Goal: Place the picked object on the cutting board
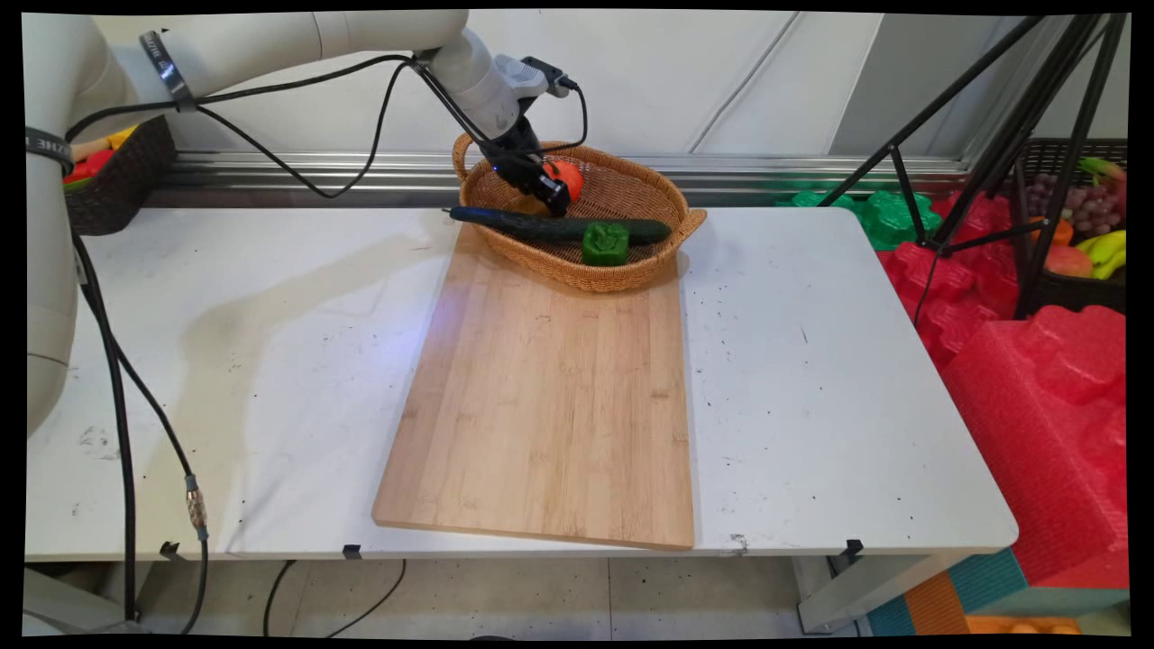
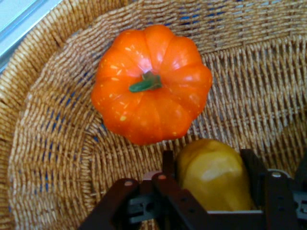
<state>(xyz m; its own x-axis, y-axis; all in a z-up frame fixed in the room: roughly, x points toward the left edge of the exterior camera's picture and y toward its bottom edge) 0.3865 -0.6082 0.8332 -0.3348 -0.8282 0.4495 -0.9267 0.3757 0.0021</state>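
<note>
We see the gripper pinching a yellow fruit inside the basket, the pumpkin just beyond it.

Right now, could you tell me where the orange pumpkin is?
The orange pumpkin lies inside the wicker basket at the table's far side, just beyond the yellow item between the gripper jaws.

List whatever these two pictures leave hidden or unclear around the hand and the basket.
- Yellow-brown rounded piece between the hand's fingers: main view, hidden by the hand; hand view, lower part covered by the linkage, so its kind is unclear.
- Orange pumpkin: main view, partly hidden by the hand.
- Oval woven wicker basket: hand view, edges cut it off.
- Grip contact: unclear in both views.
</note>
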